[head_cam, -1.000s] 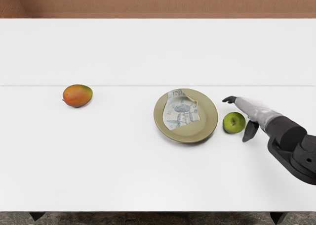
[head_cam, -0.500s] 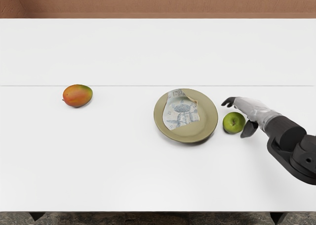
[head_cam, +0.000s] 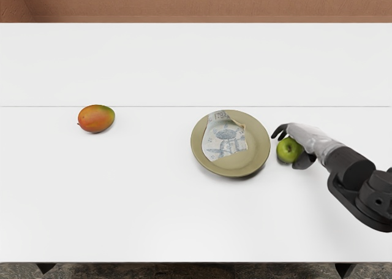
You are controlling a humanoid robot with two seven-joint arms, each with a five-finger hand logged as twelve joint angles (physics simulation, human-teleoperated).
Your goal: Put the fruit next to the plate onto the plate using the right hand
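Note:
A small green apple (head_cam: 286, 150) rests on the white table just right of the olive plate (head_cam: 260, 145). The plate bears a white patch with a blue pattern (head_cam: 223, 139). My right hand (head_cam: 290, 148) comes in from the lower right and wraps the apple from its right side: dark fingers (head_cam: 279, 131) curl over its top, and the thumb (head_cam: 302, 163) presses in from below. The apple still touches the table. The left arm does not show.
A red-orange mango (head_cam: 96, 118) lies far to the left on the table (head_cam: 184, 217). A thin seam crosses the table behind the plate. A brown wall runs along the table's far edge.
My right hand has slid left to the apple and its fingers and thumb have closed in around it. The apple has barely shifted; plate and mango are unmoved.

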